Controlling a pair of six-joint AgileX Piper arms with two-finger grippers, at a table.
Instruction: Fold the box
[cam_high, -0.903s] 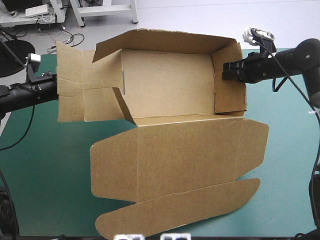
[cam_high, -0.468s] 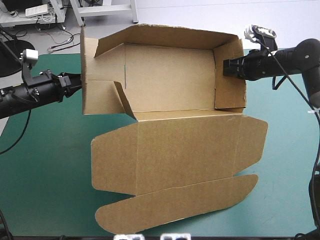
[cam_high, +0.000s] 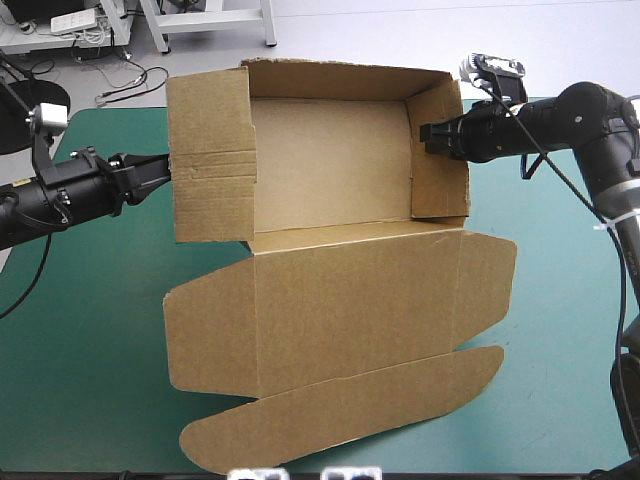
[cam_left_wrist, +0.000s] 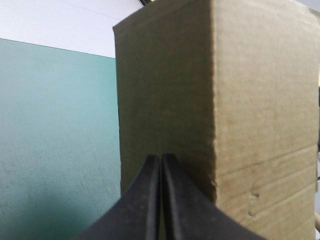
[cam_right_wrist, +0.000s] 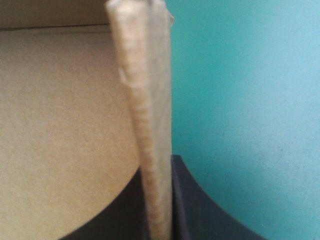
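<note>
From where I stand the box (cam_high: 330, 170) is about half made. It sits toward the far side of the teal-green desk (cam_high: 90, 330) as an open tray: back wall (cam_high: 340, 78), left wall (cam_high: 210, 150) and right wall (cam_high: 440, 160) all stand, and the lid (cam_high: 350, 300) lies flat toward the near edge with its flaps spread. I'd judge the side walls are not yet locked in (the left one looks only propped up).

The left arm reaches in high and nearly level. The left claw (cam_high: 165, 170) has its black fingers pressed together into one point, the tip against the outside of the left wall.

The right arm comes across tilted down. The right claw (cam_high: 425, 133) pinches the right wall's top edge, the board between its fingers.
</note>
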